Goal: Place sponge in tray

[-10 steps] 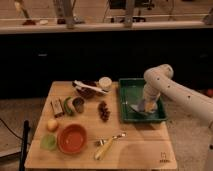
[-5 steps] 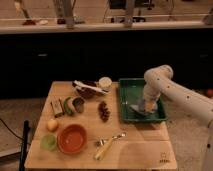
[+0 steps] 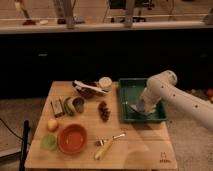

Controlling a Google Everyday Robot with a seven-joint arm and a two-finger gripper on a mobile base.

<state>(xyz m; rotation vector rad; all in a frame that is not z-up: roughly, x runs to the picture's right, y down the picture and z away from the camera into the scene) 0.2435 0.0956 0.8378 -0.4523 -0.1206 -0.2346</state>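
Note:
The green tray (image 3: 129,86) stands on the right part of the wooden table. My white arm comes in from the right and bends down into it. My gripper (image 3: 141,106) is low inside the tray, near its middle. A small blue patch, the sponge (image 3: 143,104), shows at the gripper's tip above the tray floor. I cannot tell whether it is held or resting. A pale grey piece (image 3: 133,108) lies on the tray floor just left of the gripper.
Left of the tray are a white cup (image 3: 105,83), a dark dish with a brush (image 3: 87,89), dark grapes (image 3: 103,110), a can (image 3: 78,104) and a small box (image 3: 58,108). An orange bowl (image 3: 73,138), an apple (image 3: 52,125) and a yellow-handled utensil (image 3: 107,145) lie at the front.

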